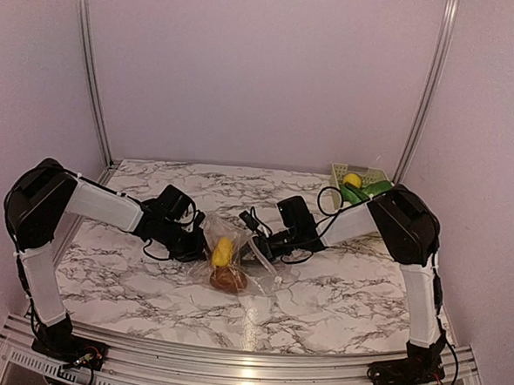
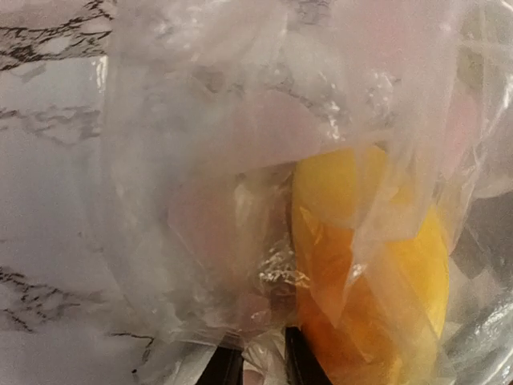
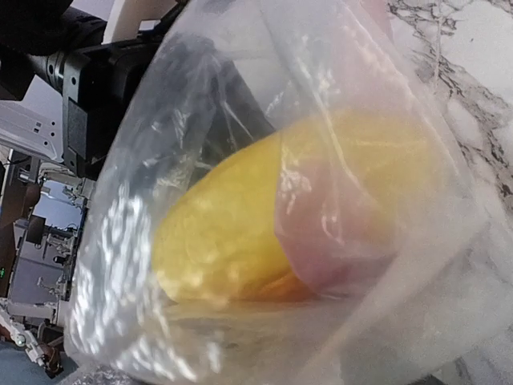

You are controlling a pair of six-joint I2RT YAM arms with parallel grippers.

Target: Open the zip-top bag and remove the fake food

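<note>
The zip-top bag [image 1: 240, 259] is between my two grippers at mid table. It holds a yellow-orange piece [image 1: 223, 251] and a brown round piece [image 1: 228, 280]. My left gripper [image 1: 195, 241] is at the bag's left edge. In the left wrist view its dark fingers [image 2: 222, 370] pinch a fold of the bag [image 2: 200, 200], with the yellow-orange piece [image 2: 377, 265] just to the right. My right gripper [image 1: 261, 245] is open at the bag's right edge. The bag [image 3: 401, 321] fills the right wrist view and hides that gripper's fingers; the yellow piece [image 3: 232, 233] shows through it.
A pale green slatted basket [image 1: 376, 174] stands at the back right, close to the right arm's elbow. It holds a yellow lemon [image 1: 352, 180] and a long green pod [image 1: 362, 194]. Metal frame posts stand at both back corners.
</note>
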